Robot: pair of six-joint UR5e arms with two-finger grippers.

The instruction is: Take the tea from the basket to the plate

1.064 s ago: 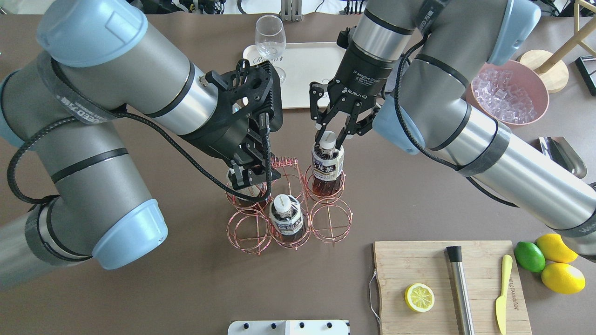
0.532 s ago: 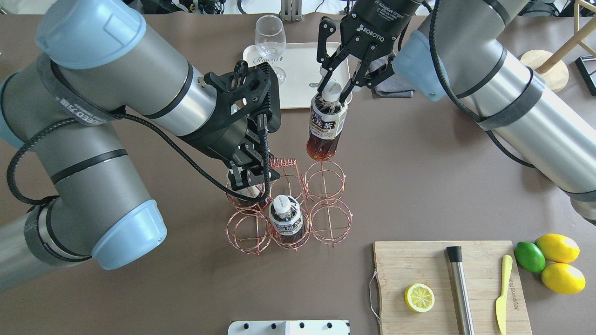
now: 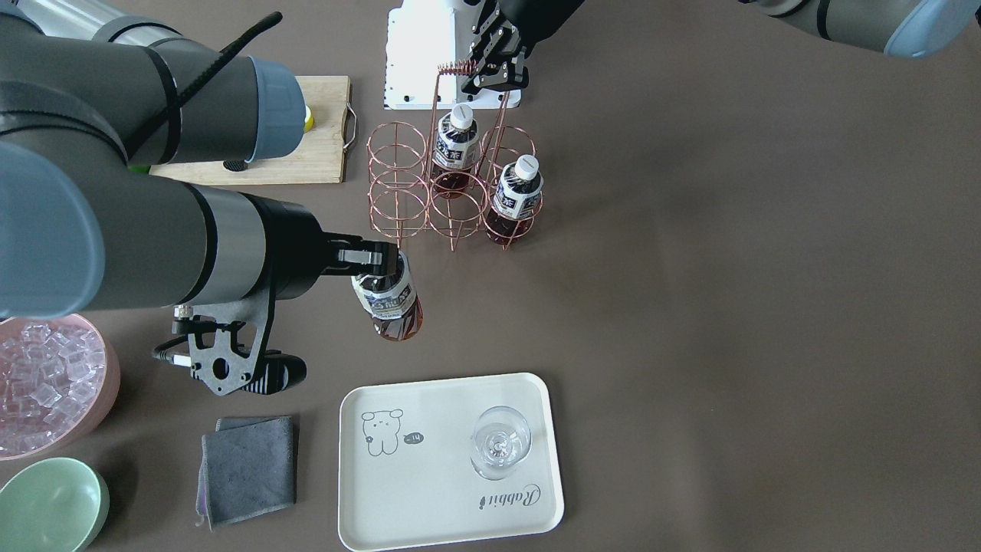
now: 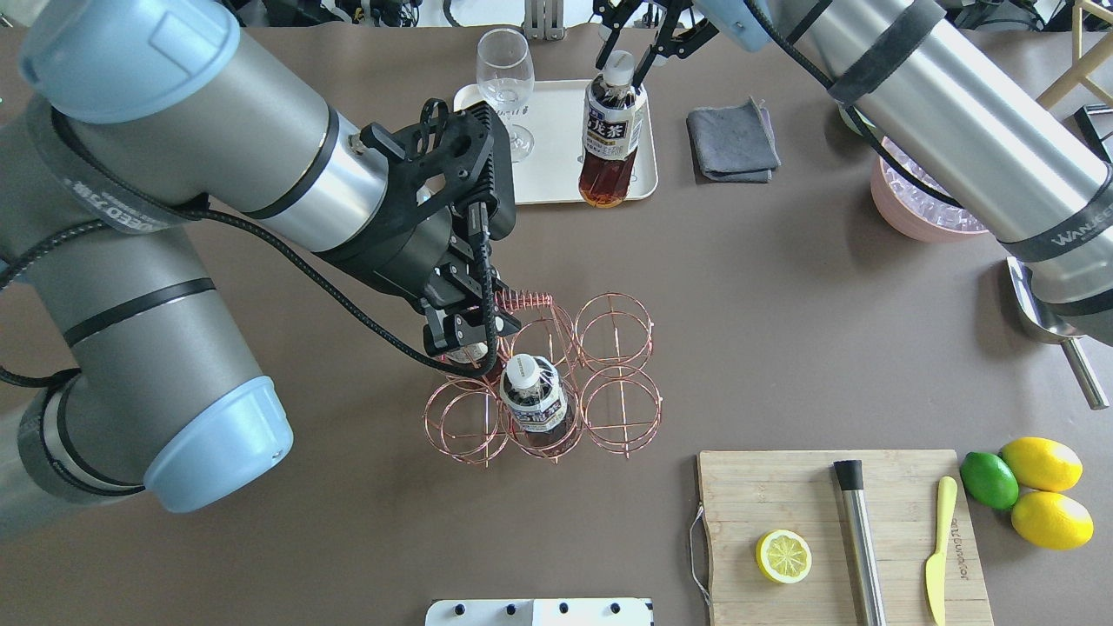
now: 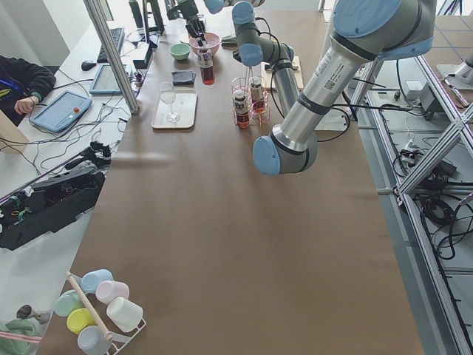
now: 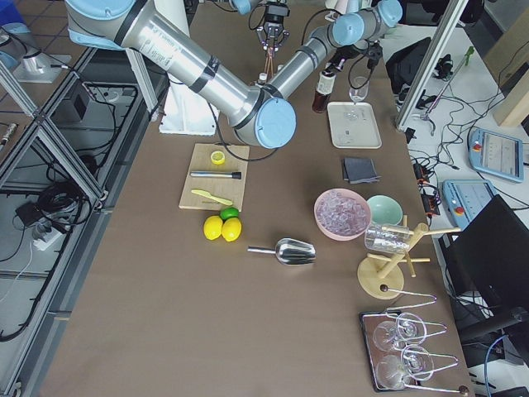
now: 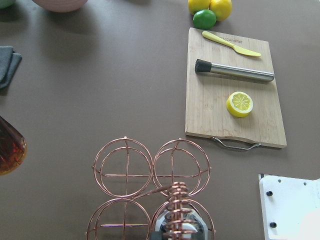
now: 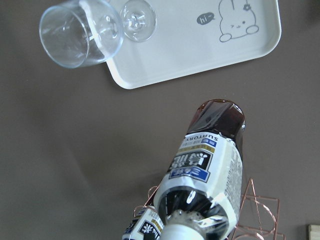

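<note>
Brown matting covers the surface, with people's desks and cables beyond its far edge in the side views. The right claw is closed on the white cap of the tea, which hangs from it clear of the surface. In the front-facing view the bottle is between the basket and the plate, near the plate's bear-drawing end but not yet over it.

The left claw sits at one end of the basket's coiled handle, above the capped bottle in the far cell on the robot's left. It is clamped on the wire. A second bottle stands in the middle cell of the row nearest the robot.

A stemmed glass stands on the plate at the end away from the bear. A folded grey cloth lies just beside the plate, and a pink bowl of ice sits beyond it. A wooden cutting board on the robot's right carries a lemon half, a steel muddler and a yellow knife.
</note>
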